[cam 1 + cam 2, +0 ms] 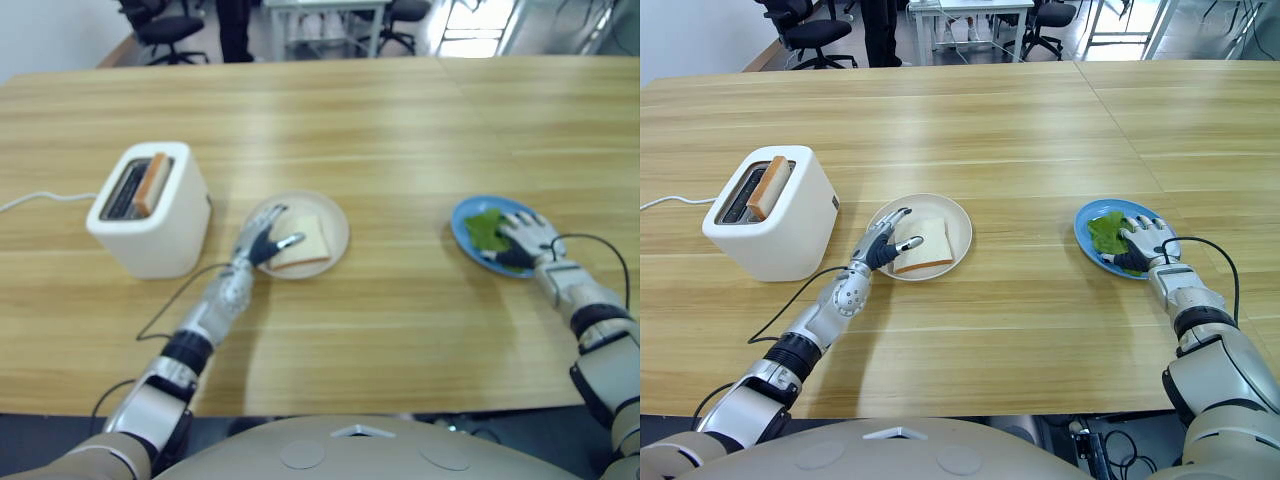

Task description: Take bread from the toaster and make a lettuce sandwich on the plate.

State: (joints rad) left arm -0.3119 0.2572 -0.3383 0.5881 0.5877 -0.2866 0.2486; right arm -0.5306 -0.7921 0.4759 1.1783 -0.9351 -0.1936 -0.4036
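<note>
Bread slice lies on the white plate in the left eye view, with the left hand over the plate's left rim, spread open and holding nothing. Toaster stands left of the plate, one toast slice in its slot. In the right eye view, bare surface separates the plate from the blue plate on its right, where the right hand rests on lettuce; its grip cannot be told.

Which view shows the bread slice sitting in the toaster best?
The right eye view, narrowly: the bread slice stands in the right slot of the toaster, its top edge and the empty slot beside it plain. The left eye view shows the same slice from almost the same angle.
</note>
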